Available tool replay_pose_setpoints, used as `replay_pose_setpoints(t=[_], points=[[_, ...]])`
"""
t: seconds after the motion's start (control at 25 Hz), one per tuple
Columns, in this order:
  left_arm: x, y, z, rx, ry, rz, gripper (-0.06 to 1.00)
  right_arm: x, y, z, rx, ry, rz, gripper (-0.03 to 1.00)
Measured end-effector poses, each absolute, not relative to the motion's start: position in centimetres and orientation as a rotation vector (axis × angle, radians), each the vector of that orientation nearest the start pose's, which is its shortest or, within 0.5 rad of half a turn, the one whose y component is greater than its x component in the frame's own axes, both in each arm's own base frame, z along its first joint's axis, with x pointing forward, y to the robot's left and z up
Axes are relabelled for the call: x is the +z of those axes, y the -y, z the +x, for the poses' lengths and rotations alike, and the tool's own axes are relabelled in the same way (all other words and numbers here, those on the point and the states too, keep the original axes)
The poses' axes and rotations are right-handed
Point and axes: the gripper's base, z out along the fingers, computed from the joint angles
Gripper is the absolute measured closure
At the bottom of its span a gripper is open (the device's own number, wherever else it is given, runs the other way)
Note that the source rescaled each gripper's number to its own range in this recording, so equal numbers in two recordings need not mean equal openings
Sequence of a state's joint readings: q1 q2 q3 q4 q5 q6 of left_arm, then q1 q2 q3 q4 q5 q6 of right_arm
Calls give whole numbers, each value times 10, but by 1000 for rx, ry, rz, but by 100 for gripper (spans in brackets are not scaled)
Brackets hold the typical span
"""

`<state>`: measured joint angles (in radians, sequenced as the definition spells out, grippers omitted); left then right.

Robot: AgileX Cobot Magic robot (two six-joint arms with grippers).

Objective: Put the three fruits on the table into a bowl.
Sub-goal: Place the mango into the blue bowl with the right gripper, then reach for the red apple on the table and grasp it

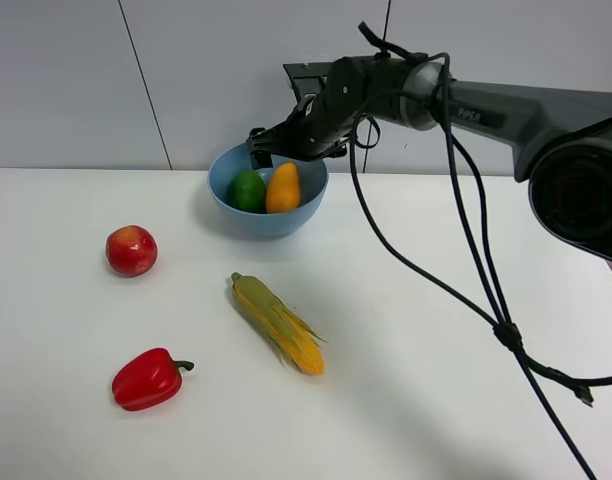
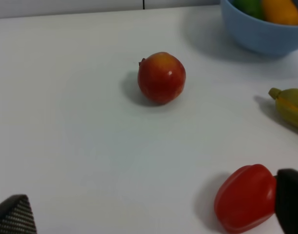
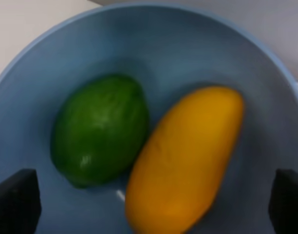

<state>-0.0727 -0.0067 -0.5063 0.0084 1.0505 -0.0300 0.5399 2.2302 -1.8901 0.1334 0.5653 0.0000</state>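
Observation:
The light blue bowl stands at the back middle of the white table. The green lime and the orange-yellow mango lie side by side inside it. My right gripper hovers just above the bowl's far rim, open and empty. Its wrist view looks straight down on the lime and mango in the bowl. The red apple sits on the table to the left. My left gripper is open and empty, some way short of the apple. The left arm is outside the exterior view.
A yellow corn cob in a green husk lies in the middle of the table. A red bell pepper lies at the front left, close to my left gripper's finger. The right arm's cable hangs over the table's right side.

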Motion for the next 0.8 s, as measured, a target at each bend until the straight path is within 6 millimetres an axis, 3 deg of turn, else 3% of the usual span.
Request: replay_pose_setpoints(t=[0.08,0.24,0.32,0.48,0.6,0.68,0.8], points=[[280,-1,-6,-55,-2021,43,-6,247,-266,429,373,-2314,-569,13],[280,-1,-6,-55,-2021,43,-6,350,-245,390,379,-2161,-576,12],[280,-1,-6,-55,-2021,43,-6,403,-226,360,386,-2082,-567,12],[280,-1,-6,-55,-2021,43,-6,483,-179,296,344,-1923,-541,12],[280,-1,-6,-55,-2021,43,-6,515,-129,249,282,-1839,-460,12],[280,-1,-6,-55,-2021,43,-6,517,-92,223,228,-1831,-369,12],[280,-1,-6,-55,-2021,43,-6,494,-46,182,140,-1874,-229,12]])
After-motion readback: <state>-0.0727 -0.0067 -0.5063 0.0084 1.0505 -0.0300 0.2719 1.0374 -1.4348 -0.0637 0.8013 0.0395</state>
